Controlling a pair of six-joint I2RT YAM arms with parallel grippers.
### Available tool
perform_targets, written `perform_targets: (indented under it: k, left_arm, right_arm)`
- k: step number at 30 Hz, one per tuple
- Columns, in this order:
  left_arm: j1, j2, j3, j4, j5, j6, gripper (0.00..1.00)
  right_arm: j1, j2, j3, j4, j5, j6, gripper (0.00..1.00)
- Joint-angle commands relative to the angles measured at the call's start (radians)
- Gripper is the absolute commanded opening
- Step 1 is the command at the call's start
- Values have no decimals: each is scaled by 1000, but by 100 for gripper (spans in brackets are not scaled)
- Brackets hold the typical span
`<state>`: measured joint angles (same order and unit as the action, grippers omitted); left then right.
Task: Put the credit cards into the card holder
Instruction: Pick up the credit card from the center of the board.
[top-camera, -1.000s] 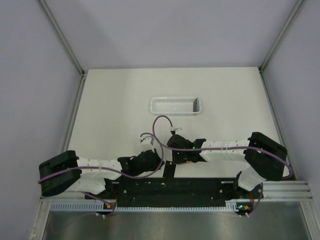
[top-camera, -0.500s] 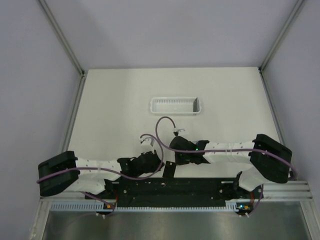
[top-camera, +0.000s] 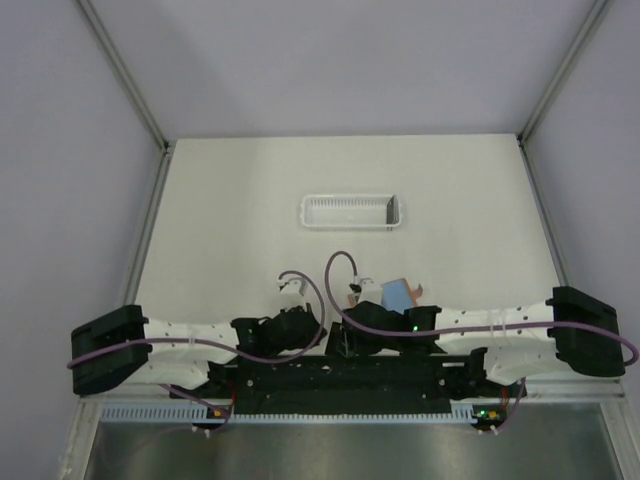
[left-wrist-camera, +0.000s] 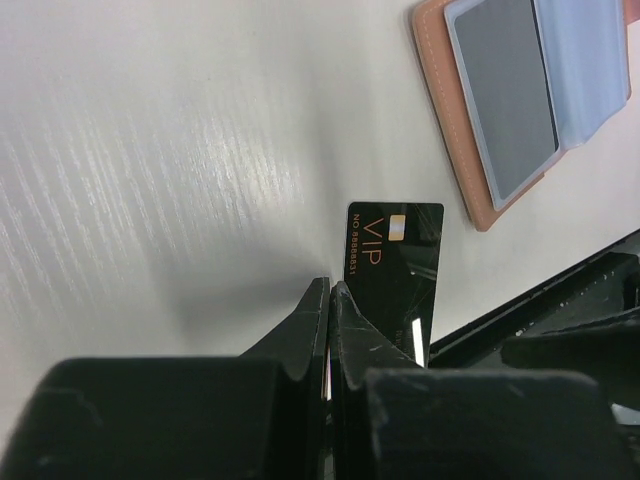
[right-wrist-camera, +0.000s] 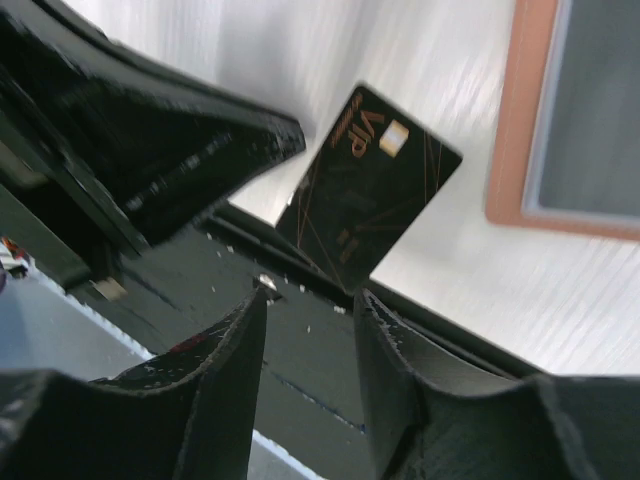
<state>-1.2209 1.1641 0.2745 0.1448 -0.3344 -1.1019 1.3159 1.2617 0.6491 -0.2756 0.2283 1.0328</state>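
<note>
On the pale table (top-camera: 220, 200) the biggest change is in the right arm (top-camera: 500, 320): a second ago it bent forward over the middle of the near edge, and now it lies stretched low along the black base plate (top-camera: 340, 375), its elbow swung far out to the right. The left arm (top-camera: 190, 335) has hardly shifted and lies low on its own side. The white tray (top-camera: 350, 212) sits well back and has not moved. With the right arm pulled back we can now see the card holder (top-camera: 400, 294), which was hidden under the wrist before. It lies open and flat near the front edge, its dark and pale blue panels facing up. Just beside it, nearer the base plate, lies one black credit card (left-wrist-camera: 393, 265) marked VIP; its near end seems to rest on the plate's lip, and it is not in the holder. We cannot find a second card in any view. The right gripper (right-wrist-camera: 310, 305) was closed a second ago; now its fingers are apart with nothing between them, and the card lies just beyond the tips. We judge that it has either let the card go or is opening to take it. The left gripper (left-wrist-camera: 329, 295) is pressed together at the card's edge, clamping nothing we can see.
</note>
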Motion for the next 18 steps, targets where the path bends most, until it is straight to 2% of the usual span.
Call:
perform_targets:
  k: [1,6,12,18]
  left_arm:
    - [-12,-17,-37,-128,-8,8,0]
    - [-19,-27,-44,-128,-8,4,0]
    - [-46,19,-32,-110,5,-4,0]
    - [-86,43,-37,-106,3,-68,0]
  right_arm:
    - [78,4,-66,77,63,196,43]
    - [132,-8,-156,156,126,363,44]
    - [138,-13,-262,268,137,444,46]
    - [138,-48,-403,501,148,513,50]
